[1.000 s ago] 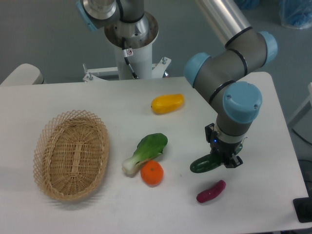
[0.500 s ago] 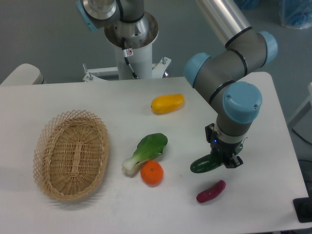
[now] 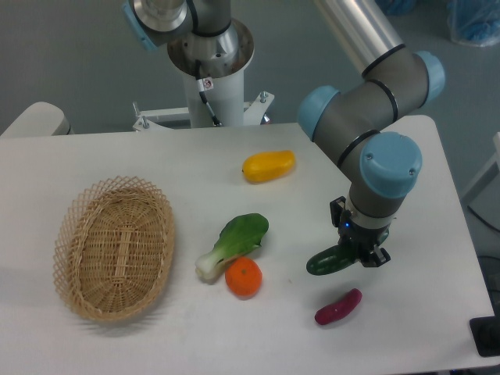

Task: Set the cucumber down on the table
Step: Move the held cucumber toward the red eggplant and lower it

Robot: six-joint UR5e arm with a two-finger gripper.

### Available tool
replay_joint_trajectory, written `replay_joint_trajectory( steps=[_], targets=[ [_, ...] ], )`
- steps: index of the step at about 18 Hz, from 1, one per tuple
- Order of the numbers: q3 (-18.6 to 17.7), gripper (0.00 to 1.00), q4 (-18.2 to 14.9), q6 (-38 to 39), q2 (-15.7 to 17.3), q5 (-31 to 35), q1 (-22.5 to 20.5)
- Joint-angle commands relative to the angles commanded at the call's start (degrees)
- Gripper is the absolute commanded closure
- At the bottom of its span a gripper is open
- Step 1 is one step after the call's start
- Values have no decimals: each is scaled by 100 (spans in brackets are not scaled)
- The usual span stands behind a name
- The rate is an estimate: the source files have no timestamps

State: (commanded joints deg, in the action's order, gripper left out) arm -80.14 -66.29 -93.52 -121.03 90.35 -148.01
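Observation:
A glossy dark green cucumber (image 3: 326,262) sticks out to the left from between the fingers of my gripper (image 3: 358,256), over the white table (image 3: 156,336) at its right side. The gripper points down and is shut on the cucumber's middle, which the fingers hide. Whether the cucumber touches the tabletop I cannot tell. A magenta oblong vegetable (image 3: 338,306) lies just below it on the table.
A bok choy (image 3: 234,242) and an orange (image 3: 243,276) lie left of the cucumber. A yellow vegetable (image 3: 268,166) sits farther back. The oval wicker basket (image 3: 114,247) stands at the left. The robot base (image 3: 209,70) rises behind the table.
The gripper and cucumber have shifted very slightly to the right; otherwise nothing has moved.

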Motion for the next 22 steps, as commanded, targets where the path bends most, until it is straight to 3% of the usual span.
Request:
replay_joint_trajectory(
  steps=[3, 5, 8, 12, 21, 22],
  targets=[
    [-510, 83, 834, 167, 0, -18, 9],
    [-616, 83, 1109, 194, -52, -18, 9],
    [-625, 77, 1127, 220, -97, -9, 44],
    [-608, 59, 1162, 360, -184, 0, 97],
    [-634, 58, 1408, 695, -316, 17, 211],
    [-643, 54, 1417, 695, -316, 26, 211]
  ],
)
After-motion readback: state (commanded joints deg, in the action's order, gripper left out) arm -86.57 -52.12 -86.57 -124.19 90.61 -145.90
